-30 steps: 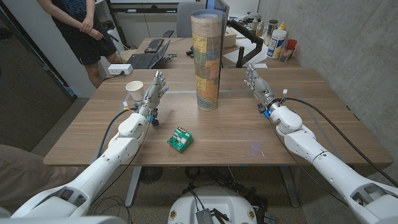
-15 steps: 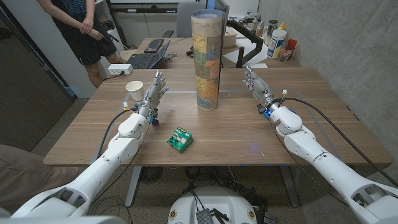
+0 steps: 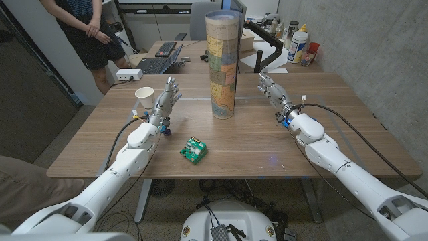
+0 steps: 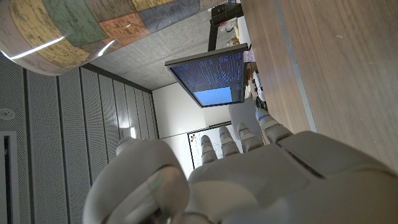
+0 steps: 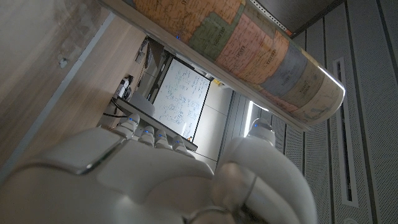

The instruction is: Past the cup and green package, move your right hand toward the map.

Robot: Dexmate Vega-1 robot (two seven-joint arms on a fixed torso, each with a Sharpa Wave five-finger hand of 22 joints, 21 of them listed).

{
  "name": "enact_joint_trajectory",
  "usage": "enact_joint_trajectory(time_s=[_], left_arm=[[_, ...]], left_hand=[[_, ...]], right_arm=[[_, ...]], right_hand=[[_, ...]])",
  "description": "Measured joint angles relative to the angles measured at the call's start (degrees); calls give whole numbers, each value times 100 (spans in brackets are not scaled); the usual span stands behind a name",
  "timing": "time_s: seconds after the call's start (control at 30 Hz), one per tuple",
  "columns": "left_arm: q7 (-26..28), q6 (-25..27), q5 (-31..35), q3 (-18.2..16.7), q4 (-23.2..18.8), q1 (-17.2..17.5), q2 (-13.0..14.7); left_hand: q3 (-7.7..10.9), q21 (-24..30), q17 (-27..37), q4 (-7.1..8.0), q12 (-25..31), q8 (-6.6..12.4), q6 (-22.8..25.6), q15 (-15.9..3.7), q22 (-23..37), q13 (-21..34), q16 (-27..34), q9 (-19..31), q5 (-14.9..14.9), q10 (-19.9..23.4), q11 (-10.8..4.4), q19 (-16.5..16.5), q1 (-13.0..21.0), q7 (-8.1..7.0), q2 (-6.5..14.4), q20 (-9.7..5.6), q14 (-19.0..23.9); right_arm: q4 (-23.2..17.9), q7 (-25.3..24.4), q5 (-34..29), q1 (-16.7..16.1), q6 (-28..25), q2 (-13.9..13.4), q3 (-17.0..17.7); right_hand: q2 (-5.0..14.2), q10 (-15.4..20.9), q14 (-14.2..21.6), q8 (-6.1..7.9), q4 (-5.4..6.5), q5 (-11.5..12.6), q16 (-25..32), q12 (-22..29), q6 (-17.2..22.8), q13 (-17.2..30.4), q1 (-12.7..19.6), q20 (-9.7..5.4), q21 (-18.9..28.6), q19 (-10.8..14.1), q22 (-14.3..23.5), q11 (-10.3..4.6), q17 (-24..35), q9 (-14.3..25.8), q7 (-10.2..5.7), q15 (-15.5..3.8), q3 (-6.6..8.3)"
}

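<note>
Now, by size:
Table (image 3: 267, 144): wooden, carrying every task item; bare wood lies between the right hand and the map, so nothing blocks the approach.
Map (image 3: 223, 63): a tall rolled cylinder standing upright at about 12 o'clock on the table, far from the near edge. Being tall on a narrow base, it would likely tip from a sideways knock high up; that is the main risk if the hand comes in fast.
Right hand (image 3: 271, 89): at roughly 2 o'clock, near the map but apart from it, fingers extended and apart, holding nothing. In the right wrist view the map (image 5: 249, 46) looms just past the fingers (image 5: 146, 134), so little travel seems left and overshoot is easy.
Left hand (image 3: 166, 96): at about 10 o'clock, fingers spread, holding nothing.
Cup (image 3: 144, 99): white paper, just beside the left hand; a stray left-arm twitch could topple it.
Green package (image 3: 193, 150): at about 6 o'clock, well apart from the right hand, unlikely to be disturbed.
</note>
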Motion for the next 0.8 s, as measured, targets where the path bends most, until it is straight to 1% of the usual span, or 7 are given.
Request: enact_joint_trajectory(time_s=[0.07,0.1,0.23,0.33,0.57,0.7,0.8], left_arm=[[8,0,0,-3,-13,15,11],[10,0,-1,-5,-16,20,15],[12,0,-3,-17,-32,38,25],[14,0,-11,-26,-41,50,29],[16,0,-27,-42,-51,69,37],[16,-2,-34,-47,-51,72,40],[16,-2,-34,-48,-51,72,40]], left_hand=[[0,0,0,0,0,0,0,0,0,0,0,0,0,0,0,0,0,0,0,0,0],[0,0,0,0,0,0,0,0,0,0,0,0,0,0,0,0,0,0,0,0,0],[0,0,0,0,0,0,32,0,0,0,0,0,0,0,0,0,0,-31,0,0,0],[0,0,0,0,0,0,32,0,0,0,0,0,0,0,0,0,0,-31,0,0,0],[0,0,0,0,0,0,31,0,1,0,0,0,0,0,0,0,0,-31,0,0,0],[0,0,0,0,0,0,31,0,1,0,0,0,0,0,0,0,0,-31,0,0,0],[0,0,0,0,0,0,31,0,1,0,0,0,0,0,0,0,0,-31,0,0,0]], right_arm=[[18,15,-13,25,-4,7,-16],[35,26,-22,45,-6,13,-28],[71,70,-49,89,-15,32,-53],[117,96,-68,149,-16,59,-89],[163,139,-108,218,-21,86,-134],[166,148,-137,245,-36,90,-162],[166,150,-151,245,-55,90,-162]], right_hand=[[20,0,0,0,-23,20,0,0,0,0,23,2,0,-2,0,0,0,0,0,0,23],[-10,0,0,0,-23,21,0,0,0,0,53,31,0,-30,0,0,0,0,0,0,23],[13,0,-12,0,-23,20,0,0,0,0,75,31,0,-30,0,0,0,0,0,10,24],[14,-1,-22,0,-71,42,0,0,0,0,77,30,0,-30,0,1,0,0,0,20,23],[28,0,-1,0,-88,72,0,0,0,0,181,73,1,-72,0,61,0,0,-1,40,41],[5,1,-10,0,-94,86,0,0,0,0,204,72,1,-72,1,61,0,0,-1,93,47],[35,1,-2,0,-104,86,0,0,1,0,234,72,2,-72,1,61,0,0,-1,102,37]])
